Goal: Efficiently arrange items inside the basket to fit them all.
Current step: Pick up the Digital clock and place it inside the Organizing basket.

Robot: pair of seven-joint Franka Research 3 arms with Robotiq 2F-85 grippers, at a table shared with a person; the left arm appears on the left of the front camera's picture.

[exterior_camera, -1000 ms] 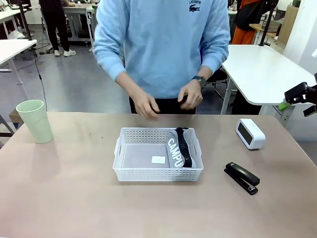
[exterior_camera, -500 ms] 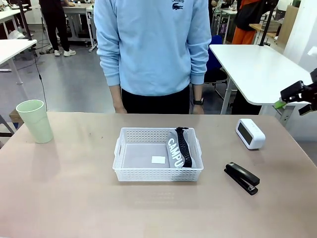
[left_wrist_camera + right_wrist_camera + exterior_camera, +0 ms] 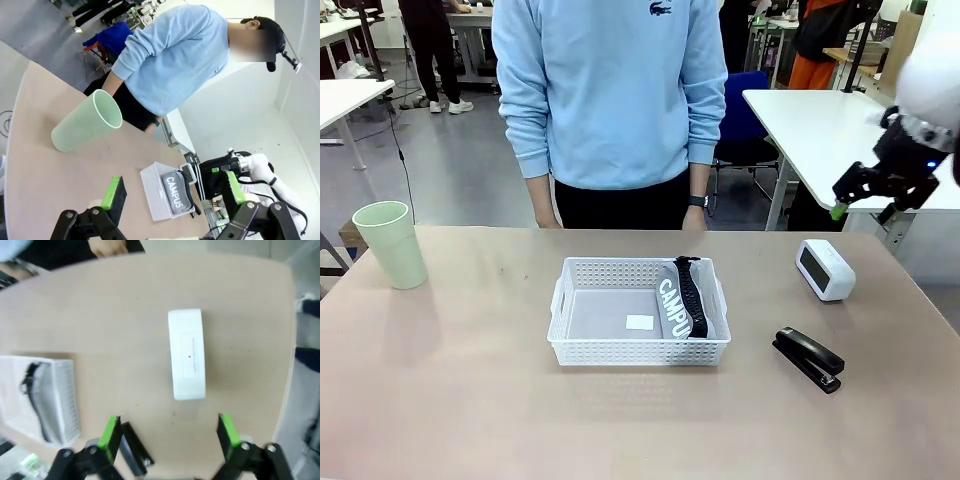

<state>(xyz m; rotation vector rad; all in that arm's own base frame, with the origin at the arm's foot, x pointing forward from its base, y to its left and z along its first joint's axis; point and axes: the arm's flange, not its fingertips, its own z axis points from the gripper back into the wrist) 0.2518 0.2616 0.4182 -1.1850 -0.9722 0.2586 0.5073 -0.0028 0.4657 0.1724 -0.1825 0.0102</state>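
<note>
**Both grippers wide open and empty, the right one poised over the white box**

Nearest the robot, the stapler (image 3: 808, 358) lies flat on the table (image 3: 470, 400), to the right of the basket (image 3: 557, 312). It is probably the heaviest and stiffest item, hard and smooth, so a grip across its narrow body near the middle should suit it. In the right wrist view it sits at the lower edge, beside one finger and off the line of the gap.

The basket stands mid-table. The pouch (image 3: 680, 298) lies inside along its right wall; it looks soft and limp and would likely yield to a push. Most of the floor is free.

Farther right, the box (image 3: 825, 268) stands apart from the stapler. It is likely light, rigid and a little slippery at its rounded corners, and is best taken across its short width. The right gripper (image 3: 169, 427) hangs high above it with jaws spread wide and nothing held. The box lies ahead of the fingertips, roughly in line with the gap and well clear, its long side running along the fingers.

At the left, the cup (image 3: 390, 243) is likely light, thin-walled and easy to tip, so a low hold on its wall seems safest. The left gripper (image 3: 175, 192) is fully open and empty, with the cup beyond it, off to one side and apart.

The person (image 3: 610, 100) stands at the far edge with arms down.
</note>
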